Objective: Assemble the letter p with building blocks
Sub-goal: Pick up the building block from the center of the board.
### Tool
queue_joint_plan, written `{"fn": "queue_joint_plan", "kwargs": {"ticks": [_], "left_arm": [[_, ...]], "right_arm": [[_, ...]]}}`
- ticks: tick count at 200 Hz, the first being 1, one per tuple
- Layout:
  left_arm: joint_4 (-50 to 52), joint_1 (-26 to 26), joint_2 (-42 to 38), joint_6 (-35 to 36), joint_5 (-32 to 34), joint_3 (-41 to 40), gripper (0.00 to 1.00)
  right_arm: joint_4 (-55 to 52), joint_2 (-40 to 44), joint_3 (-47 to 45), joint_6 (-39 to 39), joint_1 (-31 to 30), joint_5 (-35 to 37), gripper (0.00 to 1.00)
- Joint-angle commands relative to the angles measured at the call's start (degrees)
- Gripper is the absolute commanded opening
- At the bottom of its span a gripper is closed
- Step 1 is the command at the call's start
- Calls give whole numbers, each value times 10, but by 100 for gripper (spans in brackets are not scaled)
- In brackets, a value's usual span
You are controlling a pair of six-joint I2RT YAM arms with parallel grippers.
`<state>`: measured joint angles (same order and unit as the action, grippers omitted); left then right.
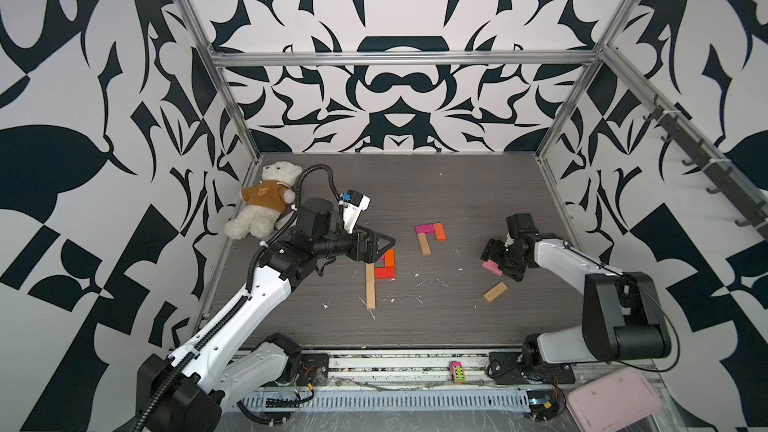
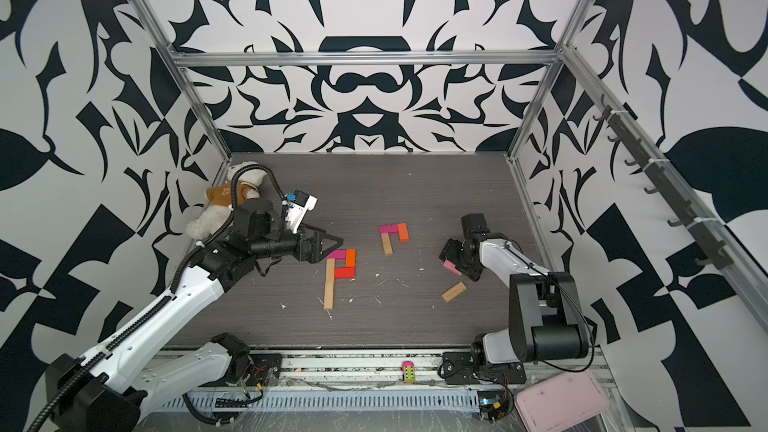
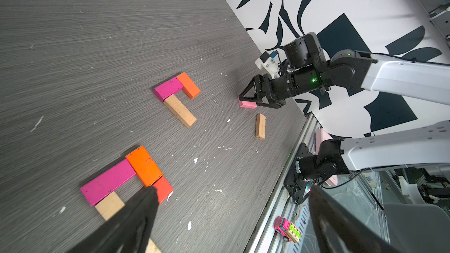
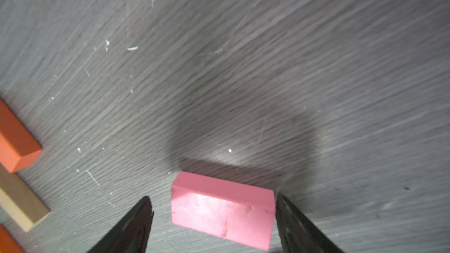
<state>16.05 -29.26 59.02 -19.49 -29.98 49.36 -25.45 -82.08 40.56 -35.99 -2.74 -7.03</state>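
we see right gripper [image 4: 212, 197] spread astride light pink block [image 4: 222, 215] near worktop's [image 1: 457, 201] right edge, not yet pinching; left gripper [image 1: 380, 248] spread over finished p [image 1: 380, 274]. next we'd close, carry it to half-built p [image 1: 430, 236].

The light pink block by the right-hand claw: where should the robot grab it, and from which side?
Pinch the light pink block on its two straight, parallel side faces, coming down from above. It lies alone on the table, so fingers fit either side, and the right gripper straddles it, jaws open.

Open tabletop [image 1: 457, 193] behind block clusters [image 1: 430, 234]
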Motion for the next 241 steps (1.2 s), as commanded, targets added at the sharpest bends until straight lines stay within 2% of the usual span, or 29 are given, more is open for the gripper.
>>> {"fn": "queue_joint_plan", "kwargs": {"ticks": [1, 32, 107, 158, 187, 210, 241], "left_arm": [[-9, 2, -12, -1, -13, 1, 99], [-9, 2, -12, -1, -14, 1, 99], [-10, 2, -19, -2, -16, 1, 99], [-13, 2, -22, -5, -18, -1, 99], [-15, 2, -20, -6, -21, -1, 99], [-15, 2, -19, -6, -20, -1, 99], [-16, 2, -18, -5, -21, -2, 99]], "right_arm": [[-20, -14, 11, 2, -12, 35, 80], [-28, -18, 12, -1, -28, 46, 74], [-56, -21, 21, -16, -68, 90, 71], [-59, -9, 28, -22, -89, 113, 61], [-45, -3, 64, 15, -111, 100, 52], [-33, -26, 110, 63, -133, 54, 52], [-25, -67, 158, 95, -156, 45, 52]]}}
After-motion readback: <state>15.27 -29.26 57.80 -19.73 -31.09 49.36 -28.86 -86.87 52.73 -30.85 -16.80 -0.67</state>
